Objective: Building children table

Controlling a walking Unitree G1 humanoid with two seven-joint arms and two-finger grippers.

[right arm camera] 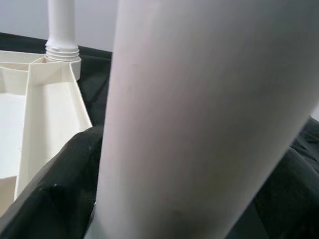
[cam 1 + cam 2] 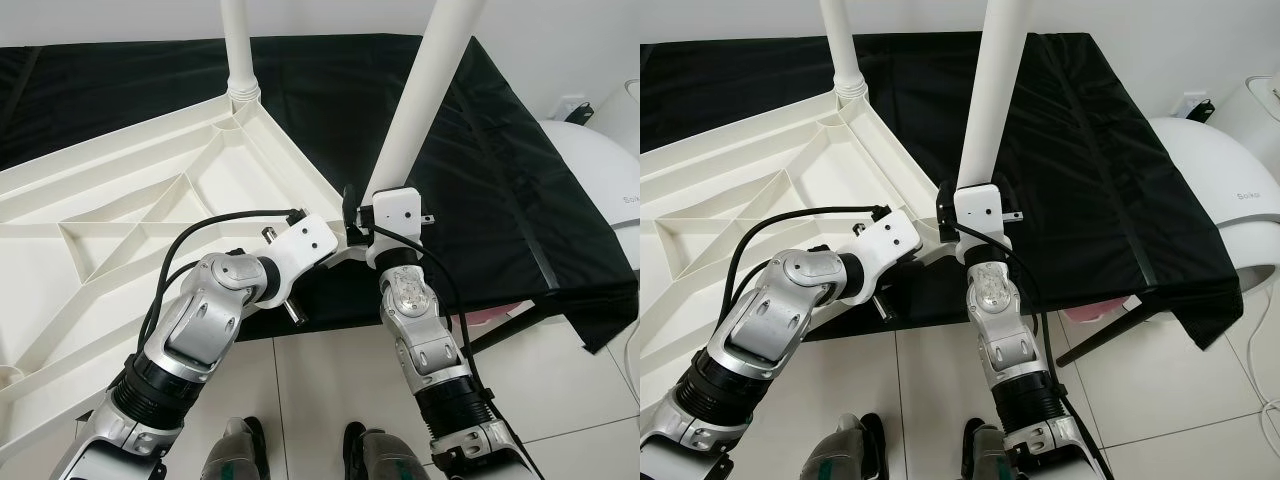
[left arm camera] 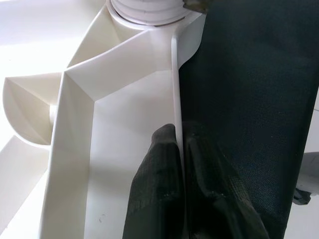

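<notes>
Pinching the tabletop rim (image 3: pixel 175 99) with my left gripper (image 3: pixel 182 149), my right gripper (image 2: pixel 372 228) holds the white leg (image 2: pixel 425 90), which could tip if I slip

White tabletop (image 2: pixel 120 190), white legs (image 2: pixel 425 95), black cloth (image 2: pixel 480 170), black end effector fingers (image 3: pixel 159 184), white floor tiles (image 2: pixel 560 370)
</notes>
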